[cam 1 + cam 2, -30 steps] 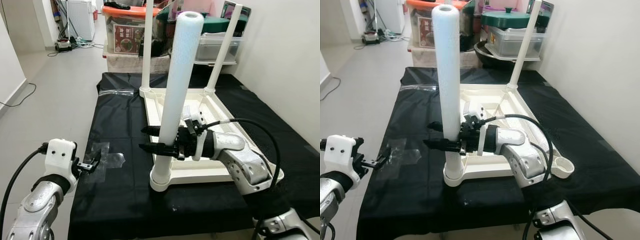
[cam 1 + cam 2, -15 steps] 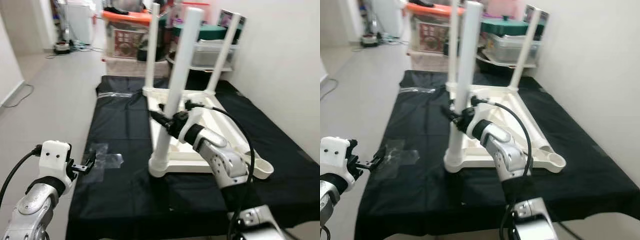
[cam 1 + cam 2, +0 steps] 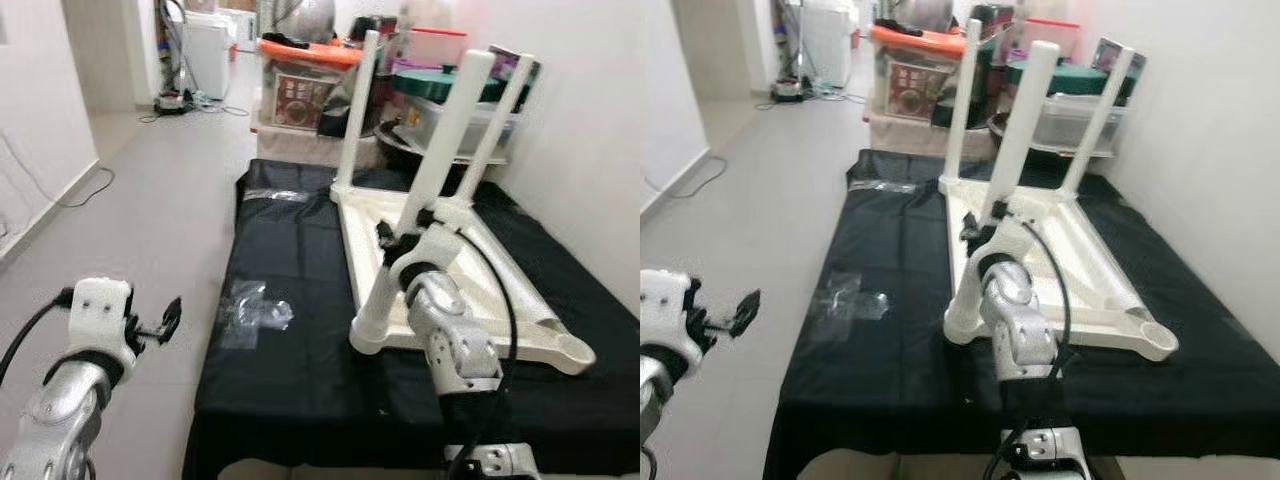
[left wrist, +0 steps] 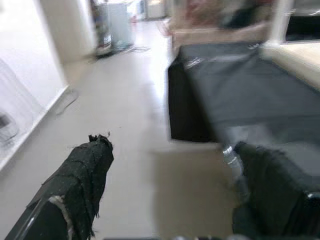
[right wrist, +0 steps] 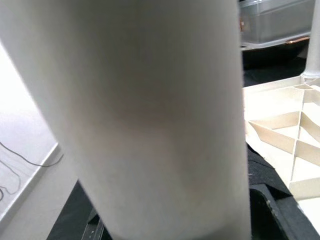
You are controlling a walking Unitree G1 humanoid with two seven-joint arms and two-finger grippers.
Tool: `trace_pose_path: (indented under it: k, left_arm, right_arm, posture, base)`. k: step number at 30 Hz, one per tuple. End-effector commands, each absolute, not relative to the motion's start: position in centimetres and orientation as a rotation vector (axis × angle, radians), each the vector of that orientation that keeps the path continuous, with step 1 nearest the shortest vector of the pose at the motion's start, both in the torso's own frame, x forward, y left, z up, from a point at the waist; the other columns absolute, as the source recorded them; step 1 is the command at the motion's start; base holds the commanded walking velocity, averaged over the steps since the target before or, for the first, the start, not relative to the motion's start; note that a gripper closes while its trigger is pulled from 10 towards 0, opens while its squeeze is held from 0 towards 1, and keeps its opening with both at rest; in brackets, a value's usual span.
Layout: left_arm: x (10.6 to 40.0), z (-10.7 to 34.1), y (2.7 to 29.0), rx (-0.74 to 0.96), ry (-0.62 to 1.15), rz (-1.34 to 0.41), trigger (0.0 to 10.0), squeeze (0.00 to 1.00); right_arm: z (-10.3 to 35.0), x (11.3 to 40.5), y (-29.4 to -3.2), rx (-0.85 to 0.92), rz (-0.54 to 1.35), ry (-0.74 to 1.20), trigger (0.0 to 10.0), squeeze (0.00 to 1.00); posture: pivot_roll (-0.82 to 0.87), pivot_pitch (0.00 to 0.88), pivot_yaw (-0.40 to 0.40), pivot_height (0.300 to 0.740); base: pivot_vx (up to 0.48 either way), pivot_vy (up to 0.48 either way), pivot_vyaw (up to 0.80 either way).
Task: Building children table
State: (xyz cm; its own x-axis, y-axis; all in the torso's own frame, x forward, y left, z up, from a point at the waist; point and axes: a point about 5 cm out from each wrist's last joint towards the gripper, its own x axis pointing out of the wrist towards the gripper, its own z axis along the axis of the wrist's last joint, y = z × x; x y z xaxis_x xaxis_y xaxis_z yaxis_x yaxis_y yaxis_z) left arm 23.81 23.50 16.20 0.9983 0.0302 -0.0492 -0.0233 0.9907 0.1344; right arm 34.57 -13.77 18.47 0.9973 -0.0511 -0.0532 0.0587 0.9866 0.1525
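change: the whole view has shifted back and leftward since a second ago, so the camera moved; the near leg now looks smaller and leans right, and more floor shows on the left.
table top [image 3: 470, 270]: lies upside down on the black cloth [image 3: 290, 350], ribbed underside up, likely so the legs can be pushed down into its corner sockets.
near leg [image 3: 425, 200]: white tube standing in the near-left corner socket, tilted; two more legs stand at the far corners.
empty socket [image 3: 575, 352]: near-right corner has no leg yet, so by my reading one leg is left to fit.
right gripper [image 3: 405, 228]: at the near leg's lower half, fingers closed around it; probably steadying or seating it.
left gripper [image 3: 165, 318]: out over the floor beside the cloth, fingers apart, holding nothing.
plastic wrap [image 3: 255, 308]: clear, crumpled on the cloth.
writing: a red label on the far storage box [image 3: 298, 92], too blurred to read.
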Motion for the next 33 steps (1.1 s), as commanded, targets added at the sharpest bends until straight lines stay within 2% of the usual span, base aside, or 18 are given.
trace_pose_path:
  k: [1, 2, 3, 4, 5, 11, 16, 17, 19, 21, 31, 32, 33]
  left_arm:
    - [24.0, 15.8, 23.7, 0.134, 0.077, 0.034, 10.0, 0.0]
    - [24.0, 15.9, 23.8, 0.134, 0.077, 0.034, 10.0, 0.0]
    - [23.9, 15.8, 23.8, 0.135, 0.08, 0.035, 10.0, 0.0]
    - [23.9, 15.8, 23.8, 0.135, 0.08, 0.035, 10.0, 0.0]
    - [23.9, 15.7, 23.9, 0.136, 0.082, 0.035, 10.0, 0.0]
    - [24.3, 15.8, 24.2, 0.148, 0.088, 0.025, 10.0, 0.0]
    - [24.4, 15.9, 24.3, 0.157, 0.088, 0.023, 10.0, 0.0]
    - [24.4, 15.9, 24.4, 0.164, 0.09, 0.019, 10.0, 0.0]
    - [24.4, 15.9, 24.4, 0.165, 0.09, 0.018, 10.0, 0.0]
    - [24.6, 15.9, 24.2, 0.17, 0.087, 0.007, 10.0, 0.0]
    - [24.8, 16.1, 23.5, 0.183, 0.075, -0.026, 10.0, 0.0]
    - [24.7, 16.0, 23.5, 0.185, 0.078, -0.027, 10.0, 0.0]
    - [24.7, 15.8, 23.5, 0.192, 0.083, -0.026, 10.0, 0.0]
  right_arm:
    - [14.3, 33.9, -13.2, 0.179, -0.071, 0.248, 2.5, 0.0]
    - [14.4, 33.9, -13.1, 0.177, -0.077, 0.252, 10.0, 0.0]
    - [14.8, 33.9, -13.0, 0.188, -0.068, 0.228, 10.0, 0.41]
    - [14.8, 33.9, -13.0, 0.188, -0.068, 0.228, 10.0, 0.41]
    - [15.5, 33.9, -12.8, 0.208, -0.047, 0.192, 10.0, 1.0]
    - [18.7, 34.2, -12.8, 0.261, 0.059, 0.05, 10.0, 1.0]
    - [20.2, 34.9, -13.5, 0.203, 0.115, -0.001, 10.0, 1.0]
    - [20.8, 35.3, -14.0, 0.17, 0.142, -0.016, 10.0, 0.0]
    - [20.9, 35.4, -14.1, 0.163, 0.148, -0.018, 10.0, 0.0]
    - [22.2, 35.8, -14.3, 0.126, 0.271, -0.066, 10.0, 0.0]
    - [23.3, 36.5, -15.2, 0.038, 0.423, -0.051, 10.0, 0.0]
    - [23.2, 36.6, -15.4, 0.062, 0.424, -0.039, 8.3, 0.0]
    - [22.8, 36.7, -15.5, 0.078, 0.437, -0.015, 5.1, 0.0]
  posture:
    - [0.06, 0.0, -0.09, 0.74]
    - [0.06, 0.0, -0.09, 0.74]
    - [0.05, 0.0, -0.087, 0.74]
    - [0.05, 0.0, -0.087, 0.74]
    - [0.05, 0.0, -0.083, 0.74]
    - [0.04, 0.0, -0.075, 0.74]
    - [0.03, 0.0, -0.07, 0.74]
    - [0.03, 0.0, -0.068, 0.74]
    - [0.03, 0.0, -0.068, 0.74]
    - [0.02, 0.0, -0.067, 0.74]
    - [0.02, 0.0, -0.069, 0.74]
    - [0.02, 0.0, -0.07, 0.74]
    - [0.02, 0.0, -0.07, 0.74]
  base:
    - [0.0, 0.0, 0.0]
    - [0.0, 0.0, 0.0]
    - [0.0, 0.0, 0.0]
    - [0.0, 0.0, 0.0]
    - [0.0, 0.0, 0.0]
    - [0.0, 0.0, 0.0]
    - [0.0, 0.0, 0.0]
    - [0.0, 0.0, 0.0]
    - [0.0, 0.0, 0.0]
    - [0.0, 0.0, 0.0]
    - [0.0, 0.0, 0.0]
    - [0.0, 0.0, 0.0]
    - [0.0, 0.0, 0.0]
